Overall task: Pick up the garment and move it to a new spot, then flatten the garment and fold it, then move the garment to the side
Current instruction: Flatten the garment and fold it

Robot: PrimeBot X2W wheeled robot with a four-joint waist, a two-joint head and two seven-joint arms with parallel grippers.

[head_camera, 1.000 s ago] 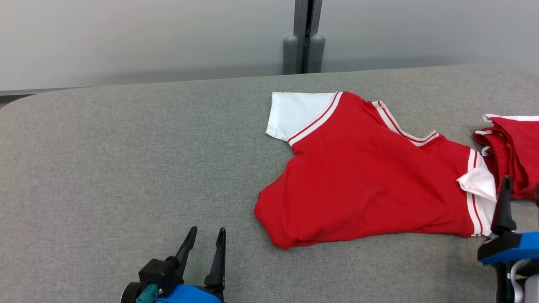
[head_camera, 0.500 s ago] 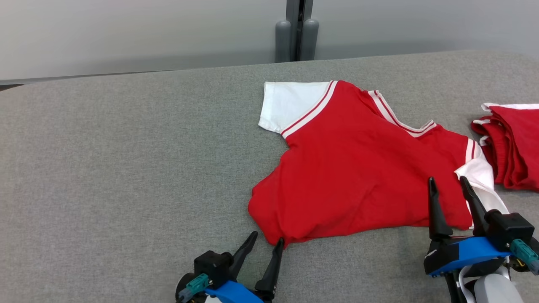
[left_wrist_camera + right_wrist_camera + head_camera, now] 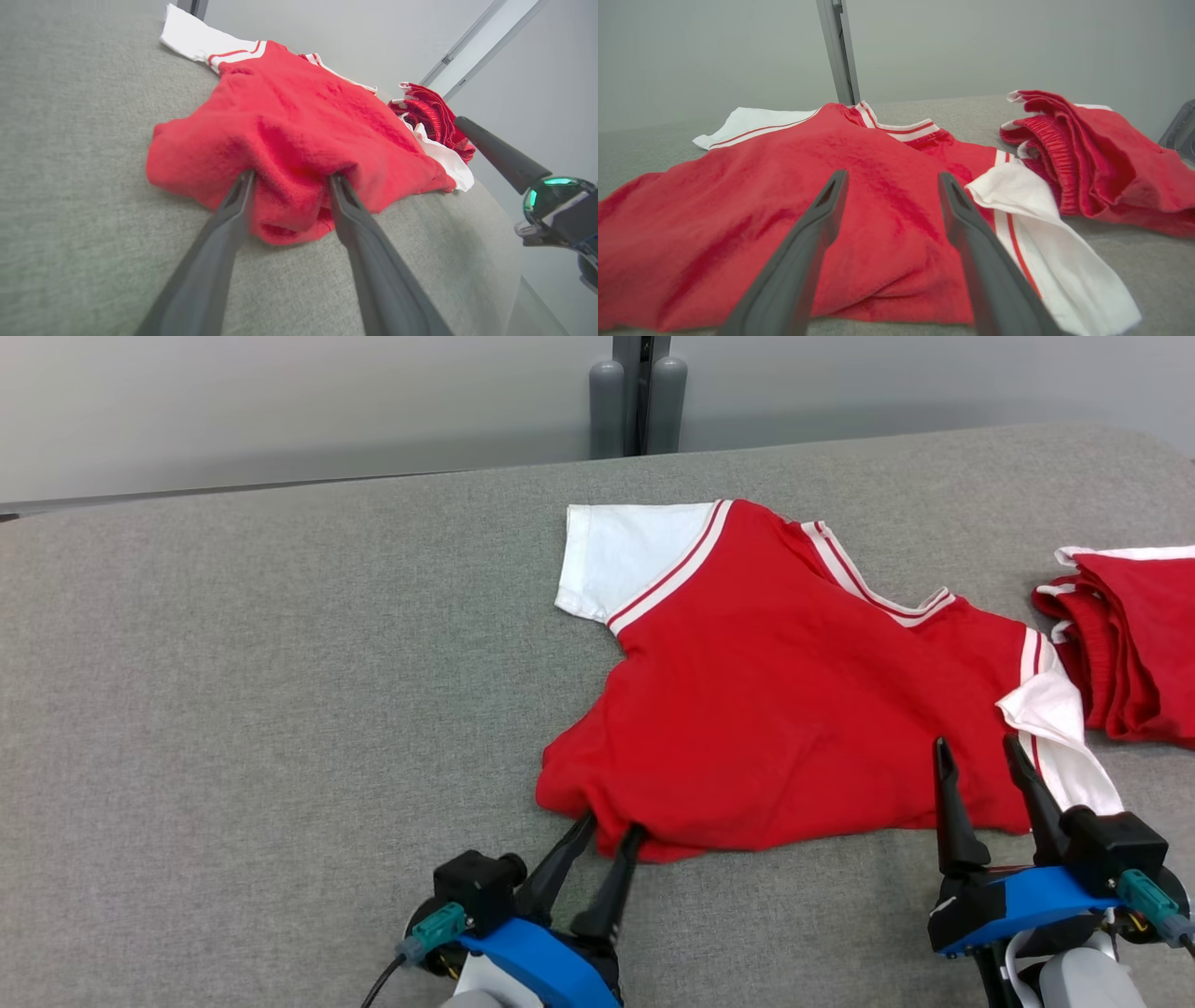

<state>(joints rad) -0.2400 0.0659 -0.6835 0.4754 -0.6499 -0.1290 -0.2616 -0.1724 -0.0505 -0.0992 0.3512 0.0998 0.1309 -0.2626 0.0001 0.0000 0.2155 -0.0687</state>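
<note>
Left hand (image 3: 613,823) advanced, jaws parted astride garment (image 3: 794,691) hem; right hand (image 3: 976,741) wide open above hem.

garment (image 3: 784,709): red knit cloth, matt, faintly fuzzy; white sleeves of the same soft cloth. worktop (image 3: 233,691): grey woven fabric cover, coarse, matt. fingers (image 3: 805,242): dark plastic, smooth, dull sheen. second red garment (image 3: 1139,644) at 3 o'clock: matt cloth with a ribbed band. post (image 3: 625,364) at 12 o'clock: smooth grey, satin finish.
</note>
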